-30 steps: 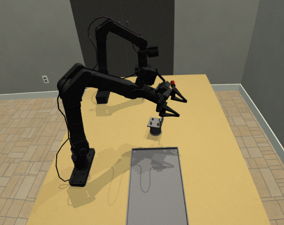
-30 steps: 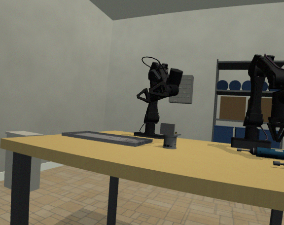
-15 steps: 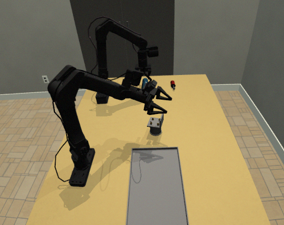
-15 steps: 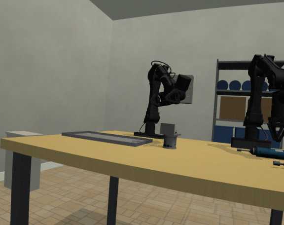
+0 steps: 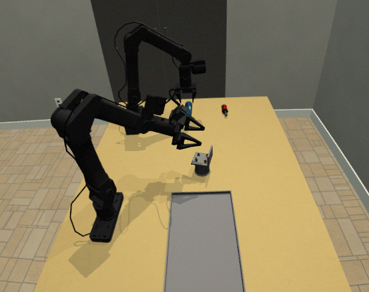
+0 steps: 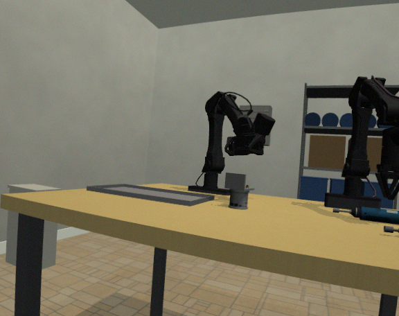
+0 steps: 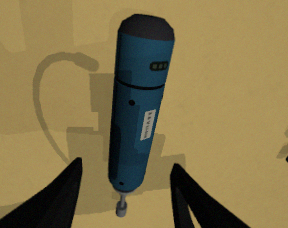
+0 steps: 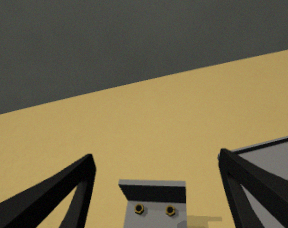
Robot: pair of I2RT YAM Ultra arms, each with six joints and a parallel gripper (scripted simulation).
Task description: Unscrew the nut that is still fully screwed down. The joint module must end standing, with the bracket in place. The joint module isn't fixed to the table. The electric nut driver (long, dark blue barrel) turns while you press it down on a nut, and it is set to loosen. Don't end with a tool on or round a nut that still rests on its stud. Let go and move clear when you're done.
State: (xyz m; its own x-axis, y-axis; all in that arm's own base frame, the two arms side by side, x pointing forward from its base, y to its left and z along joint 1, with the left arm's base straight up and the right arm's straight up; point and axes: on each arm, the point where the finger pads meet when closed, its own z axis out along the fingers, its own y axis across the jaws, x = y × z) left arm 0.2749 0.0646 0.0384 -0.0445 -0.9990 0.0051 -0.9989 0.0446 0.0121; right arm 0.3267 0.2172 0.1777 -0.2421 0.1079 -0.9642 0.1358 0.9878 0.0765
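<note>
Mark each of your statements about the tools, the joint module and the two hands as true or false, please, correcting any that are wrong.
1. The nut driver lies on its side on the table. True.
2. The left hand is closed around the nut driver. False: it is open above it.
3. The joint module stands upright on the table. True.
4. The bracket lies in the tray. False: it sits on top of the joint module.
5. The right hand is open and holds nothing. True.
</note>
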